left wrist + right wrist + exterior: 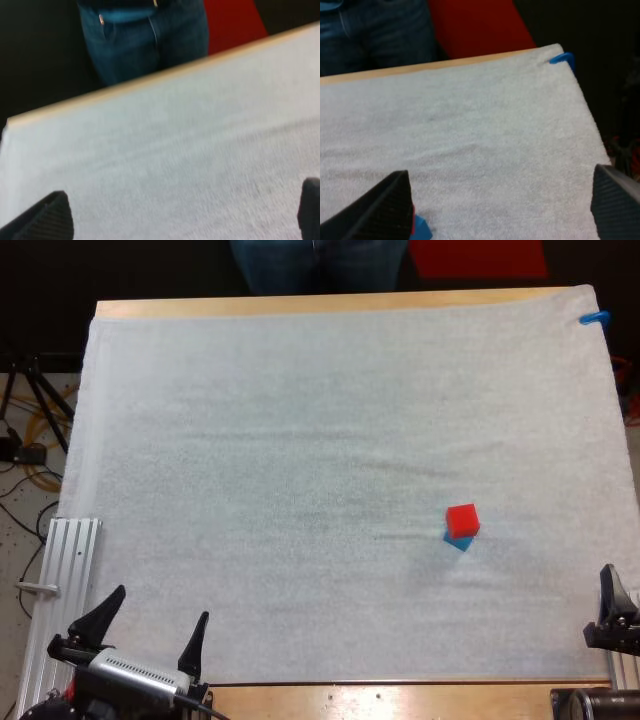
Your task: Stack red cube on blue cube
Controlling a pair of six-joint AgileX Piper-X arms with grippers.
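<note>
High view: the red cube [462, 519] sits on top of the blue cube [458, 541] on the white mat [300, 440], ahead and to the left of the right jaws and well off to the right of the left jaws. The left jaws stand apart.

Left wrist view: the left jaws gape wide over bare mat, with a person's legs [145, 40] beyond the desk [100, 102].

Right wrist view: the right jaws are apart, holding nothing. A corner of the stack shows just beside one finger [385, 210].

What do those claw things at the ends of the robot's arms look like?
Each gripper has two black, wedge-shaped fingers tapering to points. The left gripper sits on a silver ribbed housing; the right gripper has textured finger faces.
</note>
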